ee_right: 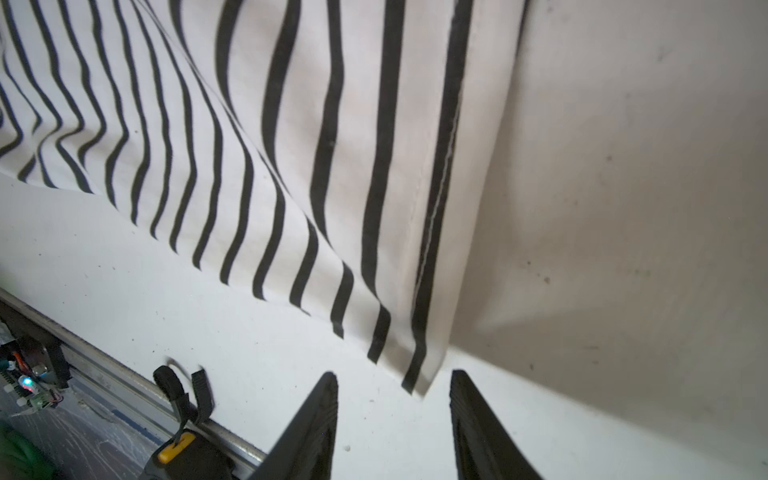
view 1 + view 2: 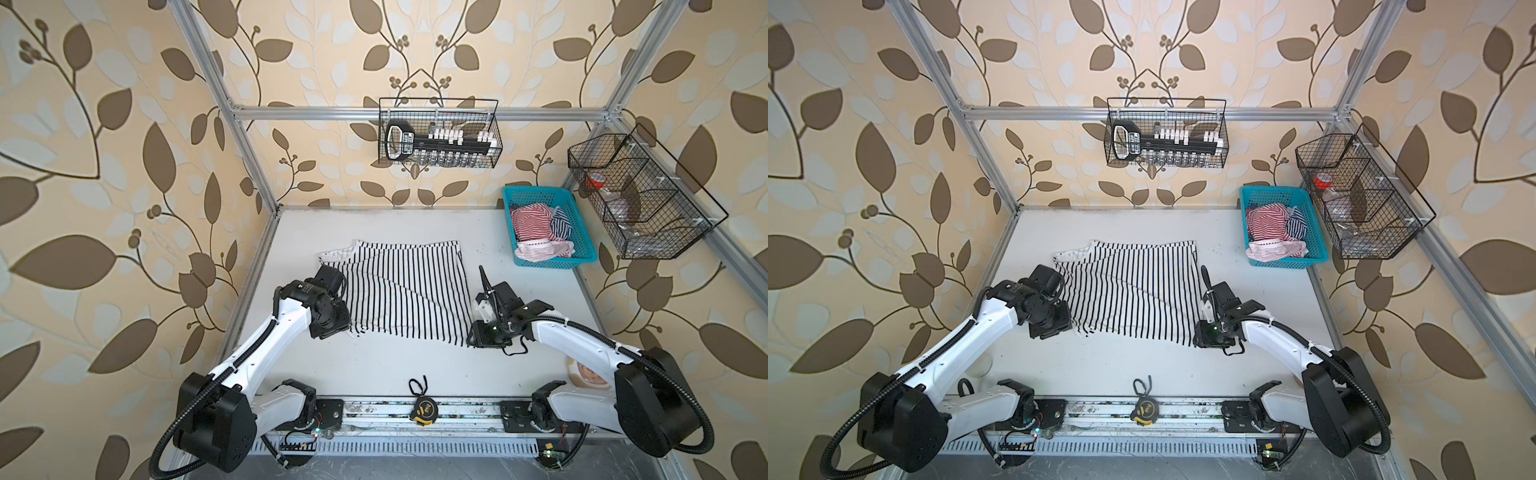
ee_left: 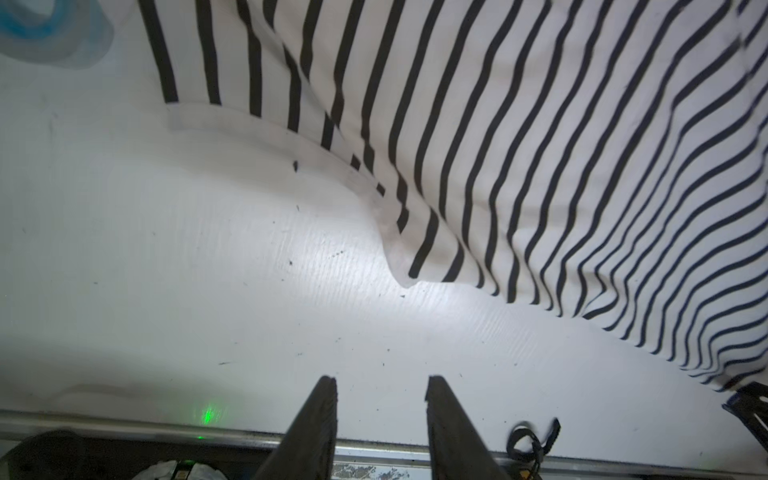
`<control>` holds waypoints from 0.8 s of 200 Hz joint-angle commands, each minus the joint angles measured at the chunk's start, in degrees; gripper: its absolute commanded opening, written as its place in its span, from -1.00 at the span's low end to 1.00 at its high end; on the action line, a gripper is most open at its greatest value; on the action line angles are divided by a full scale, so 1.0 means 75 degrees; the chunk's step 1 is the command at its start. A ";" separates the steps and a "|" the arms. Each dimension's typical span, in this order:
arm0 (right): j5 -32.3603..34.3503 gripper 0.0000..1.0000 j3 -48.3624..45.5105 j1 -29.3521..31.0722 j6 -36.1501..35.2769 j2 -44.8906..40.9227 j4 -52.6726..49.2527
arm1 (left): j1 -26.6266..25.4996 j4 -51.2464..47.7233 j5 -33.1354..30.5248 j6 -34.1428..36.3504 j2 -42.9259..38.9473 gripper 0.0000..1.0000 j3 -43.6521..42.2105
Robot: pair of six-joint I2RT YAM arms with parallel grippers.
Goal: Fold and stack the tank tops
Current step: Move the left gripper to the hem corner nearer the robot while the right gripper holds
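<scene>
Nearest, tape measure (image 2: 423, 409) on front rail | left gripper (image 3: 380, 380) parted, empty | right gripper (image 1: 392, 374) parted, empty | both beside near edge of black-and-white tank top (image 2: 407, 291), spread mid-table | farthest, turquoise basket (image 2: 552, 261) holds red-and-white tank top (image 2: 530, 222), navy-and-white tank top (image 2: 561, 224).

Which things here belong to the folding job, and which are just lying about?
Job: black-and-white tank top, spread on the table; red-and-white tank top and navy-and-white tank top, in the turquoise basket.
Lying about: tape measure; back wire basket; side wire basket.

The tank top (image 2: 407, 291) is black-and-white striped, the table (image 2: 374, 365) white, the basket (image 2: 540, 193) turquoise (red-striped top (image 2: 530, 222), navy-striped top (image 2: 562, 226)).
</scene>
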 commanded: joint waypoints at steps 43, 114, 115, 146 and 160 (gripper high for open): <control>-0.0115 -0.12 -0.0126 -0.0177 0.0030 0.0131 0.0395 | -0.0536 0.1401 0.0315 -0.0670 0.0366 -0.19 -0.0936; -0.0328 -0.18 -0.0121 -0.0421 -0.0077 0.0206 0.0521 | -0.0595 0.2429 -0.0407 -0.0903 0.1326 -0.25 -0.1170; -0.0327 -0.18 -0.0124 -0.0421 -0.0078 0.0214 0.0528 | -0.0595 0.2438 -0.0406 -0.0903 0.1339 -0.25 -0.1170; -0.0436 -0.17 -0.0120 -0.0420 -0.0079 0.0362 0.0654 | -0.0595 0.2828 -0.0387 -0.0972 0.1656 -0.25 -0.1099; -0.0484 -0.17 -0.0125 -0.0421 -0.0078 0.0418 0.0675 | -0.0595 0.2890 -0.0428 -0.0965 0.1762 -0.25 -0.1076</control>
